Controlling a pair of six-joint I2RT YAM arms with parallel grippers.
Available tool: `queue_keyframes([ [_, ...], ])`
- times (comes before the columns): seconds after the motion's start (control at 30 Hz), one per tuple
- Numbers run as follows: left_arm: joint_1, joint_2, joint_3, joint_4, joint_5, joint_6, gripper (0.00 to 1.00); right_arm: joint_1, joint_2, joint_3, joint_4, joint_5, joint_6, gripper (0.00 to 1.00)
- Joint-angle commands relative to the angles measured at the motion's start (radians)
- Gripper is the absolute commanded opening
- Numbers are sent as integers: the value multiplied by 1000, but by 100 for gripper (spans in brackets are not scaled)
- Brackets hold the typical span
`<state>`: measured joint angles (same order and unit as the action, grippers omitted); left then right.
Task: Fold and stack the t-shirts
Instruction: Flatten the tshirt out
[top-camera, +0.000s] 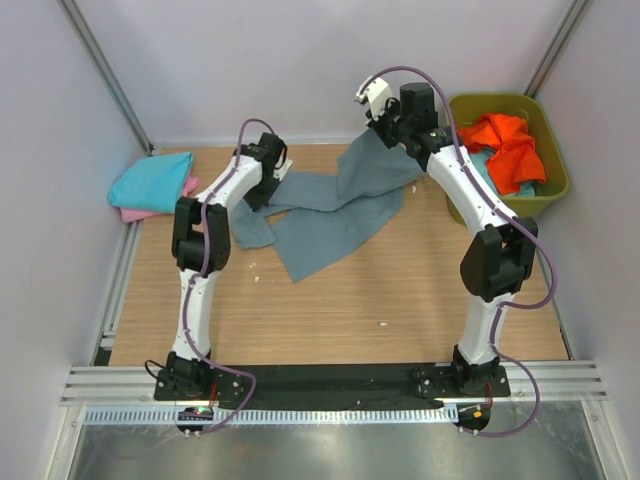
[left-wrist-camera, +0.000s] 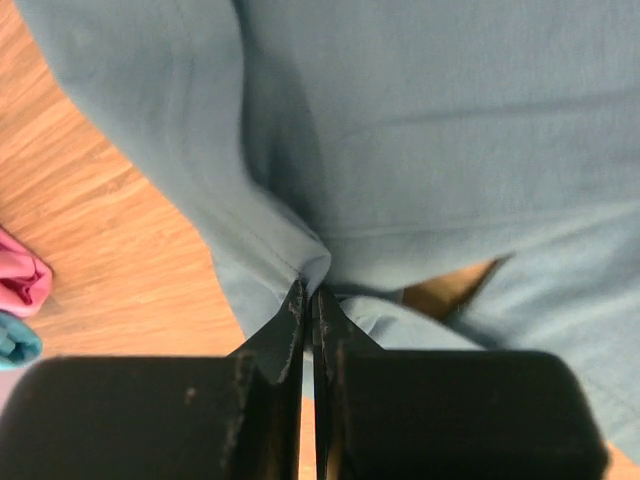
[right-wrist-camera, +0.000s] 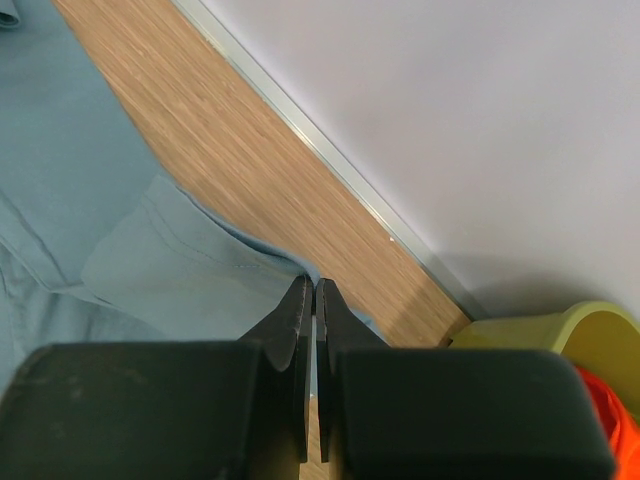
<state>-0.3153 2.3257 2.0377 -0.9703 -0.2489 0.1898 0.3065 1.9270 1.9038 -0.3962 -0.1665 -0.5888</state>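
The grey-blue t-shirt (top-camera: 330, 215) lies crumpled across the back of the wooden table. My left gripper (top-camera: 266, 192) is shut on a hemmed edge of it at its left end; the left wrist view shows the cloth (left-wrist-camera: 430, 130) pinched at the tips of my left gripper (left-wrist-camera: 312, 290). My right gripper (top-camera: 397, 138) is shut on the shirt's right end and holds it raised off the table. The right wrist view shows the fabric edge (right-wrist-camera: 120, 260) caught between the tips of my right gripper (right-wrist-camera: 313, 283). A folded turquoise t-shirt (top-camera: 150, 183) rests on a pink one (top-camera: 140, 214) at the far left.
An olive-green tub (top-camera: 555, 190) at the back right holds an orange t-shirt (top-camera: 510, 145) and a light blue one (top-camera: 480, 165). White walls close in the back and sides. The tub's rim (right-wrist-camera: 590, 335) shows close to my right gripper.
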Motion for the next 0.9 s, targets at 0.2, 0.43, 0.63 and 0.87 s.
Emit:
queue_keyframes([
  [0.2,44,-573,-132,-144,62,65,0,-4,-177,-46,28,156,10,1],
  [0.43,59,-934,-450,-242,-6,230,7,-3,-368,-186,-20,162,44,1],
  [0.63,142,-889,-634,-30,-130,264,57,-3,-350,-206,-13,179,50,1],
  [0.87,160,-611,-358,-25,-43,230,59,-3,-275,-153,-24,142,67,1],
])
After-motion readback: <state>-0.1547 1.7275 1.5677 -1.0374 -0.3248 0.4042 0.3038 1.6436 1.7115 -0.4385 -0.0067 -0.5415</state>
